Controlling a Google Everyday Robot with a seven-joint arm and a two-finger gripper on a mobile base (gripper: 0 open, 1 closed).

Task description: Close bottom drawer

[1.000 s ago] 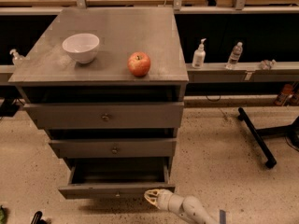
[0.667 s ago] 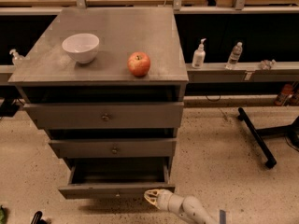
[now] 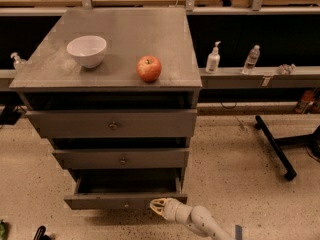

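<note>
Three drawers in the grey cabinet (image 3: pixel 135 34). The bottom drawer (image 3: pixel 100 201), lowest of the stack, was pulled out w/ its dark inside showing. Gripper (image 3: pixel 160 207) sat low, near the view's btm edge, its tip against the right part of that drawer's front; it was shut. Bowl (image 3: pixel 87 50) & apple (image 3: pixel 149 68) stood on top.

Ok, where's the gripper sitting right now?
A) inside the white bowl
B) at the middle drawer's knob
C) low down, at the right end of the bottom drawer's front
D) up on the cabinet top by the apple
C: the gripper is near the floor, right by the right end of the open bottom drawer front panel.
</note>
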